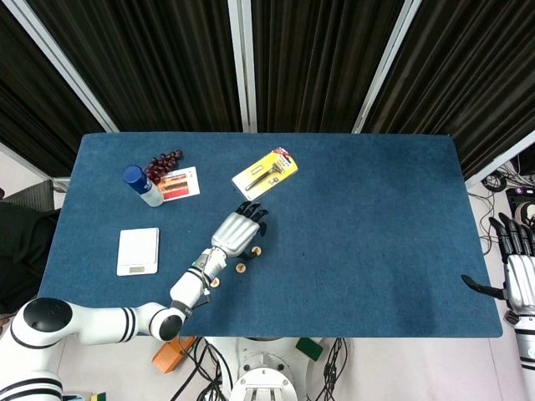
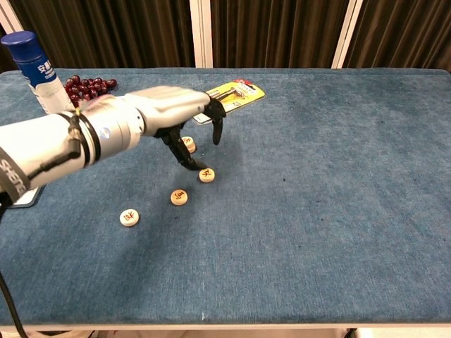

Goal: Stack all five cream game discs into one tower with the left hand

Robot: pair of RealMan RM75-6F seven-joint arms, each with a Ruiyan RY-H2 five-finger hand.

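Overhead head view, low chest view

Dark pleated curtains (image 1: 318, 58) with pale vertical posts (image 1: 241, 63) are hanging behind the blue-topped table (image 1: 376, 234); cables (image 1: 205, 368) are trailing on the floor below its near edge.
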